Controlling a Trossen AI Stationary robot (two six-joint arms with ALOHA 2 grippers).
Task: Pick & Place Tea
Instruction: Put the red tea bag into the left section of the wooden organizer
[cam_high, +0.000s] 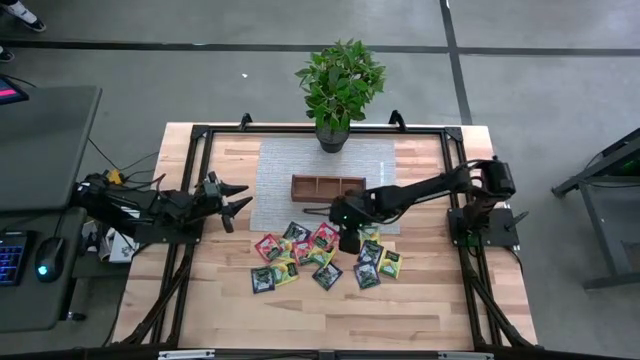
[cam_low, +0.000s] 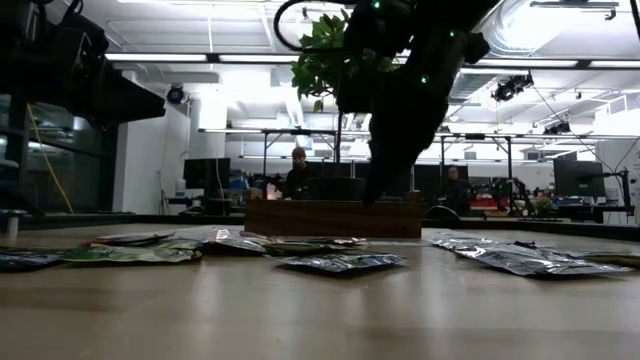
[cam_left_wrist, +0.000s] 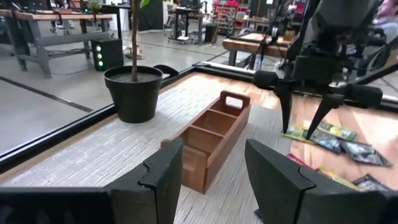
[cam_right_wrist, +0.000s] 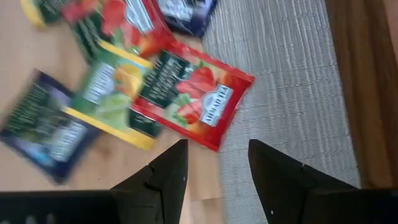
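Currently the right gripper (cam_high: 347, 232) is held above the tea (cam_high: 322, 258), its fingers (cam_right_wrist: 166, 176) spread apart with nothing between them. Just ahead of those fingers a red sachet (cam_right_wrist: 194, 99) is seen lying flat, half on the grey mat (cam_right_wrist: 280, 81) and half on the wooden table (cam_right_wrist: 31, 74). Strawberries and a central white label are printed on it. Tucked under its far edge a yellow-green sachet (cam_right_wrist: 109, 102) is seen, and farther off to one side a dark one (cam_right_wrist: 43, 127) with a pale label. The remaining sachets are scattered in a loose overlapping cluster below and around the gripper, red, yellow-green and dark ones mixed. Beside the gripper, on the mat, the tray (cam_high: 328, 187) is seen, with a potted plant (cam_high: 338, 85) beyond it. The left gripper (cam_high: 232, 198) is held well apart from the tea at the mat's edge, its fingers (cam_left_wrist: 163, 177) likewise parted and empty.
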